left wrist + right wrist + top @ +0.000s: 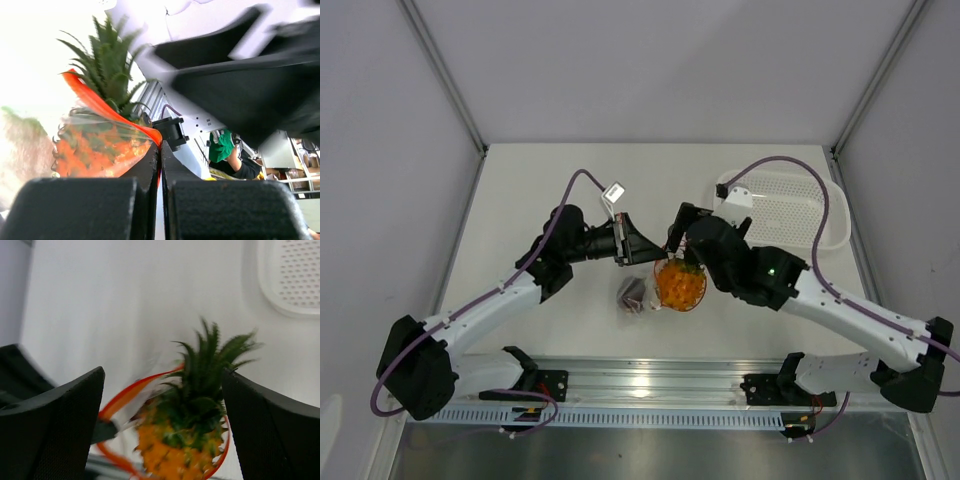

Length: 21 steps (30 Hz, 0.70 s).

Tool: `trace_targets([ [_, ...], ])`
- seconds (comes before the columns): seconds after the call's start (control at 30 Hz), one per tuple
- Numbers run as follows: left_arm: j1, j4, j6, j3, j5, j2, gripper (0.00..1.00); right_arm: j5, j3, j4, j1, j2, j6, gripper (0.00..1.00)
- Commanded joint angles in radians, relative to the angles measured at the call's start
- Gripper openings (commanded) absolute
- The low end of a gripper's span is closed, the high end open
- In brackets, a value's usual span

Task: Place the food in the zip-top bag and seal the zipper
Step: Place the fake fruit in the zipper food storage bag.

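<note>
Pinching zipper, L gripper anchors it; pineapple, crown up, apparently 6 o'clock of spread R gripper.

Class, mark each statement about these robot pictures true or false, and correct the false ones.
1. The pineapple has its body inside the zip-top bag. True.
2. The left gripper is open and empty. False: it is shut on the zipper.
3. The right gripper has its fingers spread apart. True.
4. The pineapple lies in the white basket. False: the basket stands apart, off to the right.
5. The bag is sealed. False: its mouth is open, the green crown poking out.
</note>
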Motion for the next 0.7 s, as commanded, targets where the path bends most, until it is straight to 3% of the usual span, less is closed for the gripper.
trace_targets([
  [0.0,-0.006,0.074,0.002,0.028,-0.014,0.009,0.00,-0.116,0.102,-0.034,-0.041,-0.094,-0.112,0.99],
  [0.2,-0.006,0.101,-0.010,0.034,-0.003,0.027,0.01,-0.273,0.077,-0.221,-0.184,-0.180,-0.081,0.99],
  [0.3,-0.004,0.099,-0.010,0.043,0.001,0.034,0.00,-0.380,0.005,-0.233,-0.225,-0.202,-0.071,0.99],
  [0.4,-0.004,0.099,-0.012,0.059,0.001,0.035,0.01,-0.452,-0.094,-0.218,-0.235,-0.245,-0.037,0.92],
  [0.5,-0.006,0.090,-0.009,0.063,0.001,0.031,0.01,-0.544,-0.176,-0.174,-0.238,-0.283,-0.029,0.73],
  [0.57,-0.006,0.084,-0.006,0.065,0.003,0.029,0.01,-0.566,-0.219,-0.158,-0.233,-0.312,-0.019,0.53],
  [0.67,-0.006,0.081,-0.004,0.066,0.003,0.026,0.00,-0.578,-0.246,-0.135,-0.229,-0.340,-0.006,0.48],
])
